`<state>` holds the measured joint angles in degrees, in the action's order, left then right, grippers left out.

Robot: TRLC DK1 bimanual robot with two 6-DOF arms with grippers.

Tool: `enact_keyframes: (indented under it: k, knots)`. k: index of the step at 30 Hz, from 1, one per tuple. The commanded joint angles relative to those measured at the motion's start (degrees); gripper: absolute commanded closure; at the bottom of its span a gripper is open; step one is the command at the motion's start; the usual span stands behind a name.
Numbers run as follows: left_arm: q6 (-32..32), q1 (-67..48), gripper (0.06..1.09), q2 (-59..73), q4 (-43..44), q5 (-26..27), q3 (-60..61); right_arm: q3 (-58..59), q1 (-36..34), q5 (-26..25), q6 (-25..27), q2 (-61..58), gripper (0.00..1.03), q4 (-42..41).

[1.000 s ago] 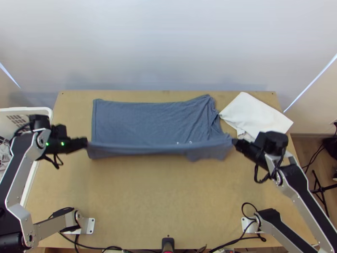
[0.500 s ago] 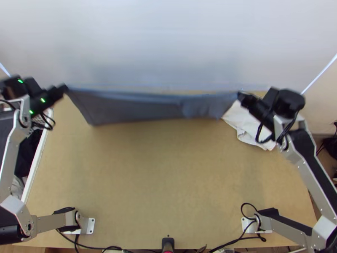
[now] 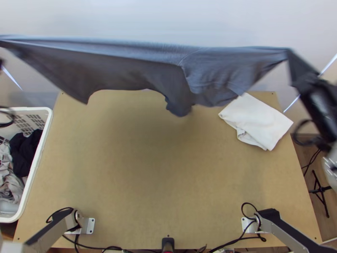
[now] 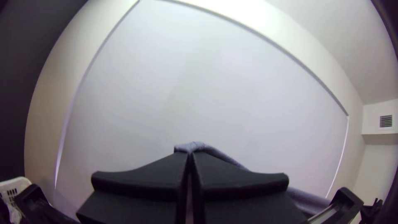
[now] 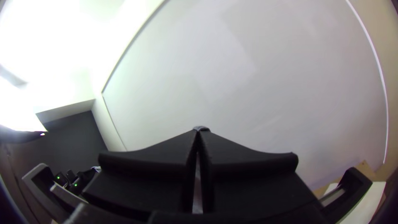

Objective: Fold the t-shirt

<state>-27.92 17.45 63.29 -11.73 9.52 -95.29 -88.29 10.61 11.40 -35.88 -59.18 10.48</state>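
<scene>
Pinches the t-shirt in the left end effector and in the right end effector, upper right of the top view. Holds it aloft, stretched across the top of the frame, with uneven drooping folds below.

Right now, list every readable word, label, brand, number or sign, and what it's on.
None readable.
T-shirt: no legible print.
White cloth: none.
Basket: slots, no lettering I can make out.
Left gripper, right gripper: nothing legible.
Right arm: blurred, any marking unreadable.
</scene>
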Motion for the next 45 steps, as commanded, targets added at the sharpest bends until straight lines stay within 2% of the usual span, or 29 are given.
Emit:
enact_keyframes:
  k: [1,10,14,18,23,27,31,34,45]
  knots:
    - [-0.55,4.43,1.05,-10.11,1.0,-2.58,-4.65,-6.37,0.02,0.99,1.25,9.87,1.0,1.12]
    - [-2.05,8.3,1.05,-15.03,-4.97,-2.75,-3.86,-11.2,0.2,0.99,1.6,13.91,1.0,5.87]
    - [-2.14,7.86,1.05,-16.18,-10.42,-1.34,-1.13,-9.09,0.81,1.08,1.6,14.09,1.0,7.8]
    - [0.41,7.51,1.05,-24.26,-11.56,2.08,18.29,5.85,3.28,0.99,0.99,18.4,1.0,8.06]
    - [3.49,7.51,1.05,-38.94,-10.42,2.96,46.59,31.6,4.95,1.08,-4.02,25.78,1.0,7.19]
    - [4.28,7.16,1.05,-44.57,-10.6,3.75,60.3,50.15,6.53,0.91,-3.76,28.77,1.0,2.88]
    - [4.81,6.37,1.05,-40.7,-7.08,3.49,64.44,59.46,6.79,0.73,-1.74,26.83,1.0,-1.87]
    - [4.89,5.31,1.05,-32.35,-0.14,3.05,66.81,62.36,7.14,0.73,-1.04,23.23,1.0,-5.38]
    - [4.63,-1.72,1.05,2.37,16.82,-1.52,58.2,59.11,4.68,0.73,2.74,0.99,1.0,-18.92]
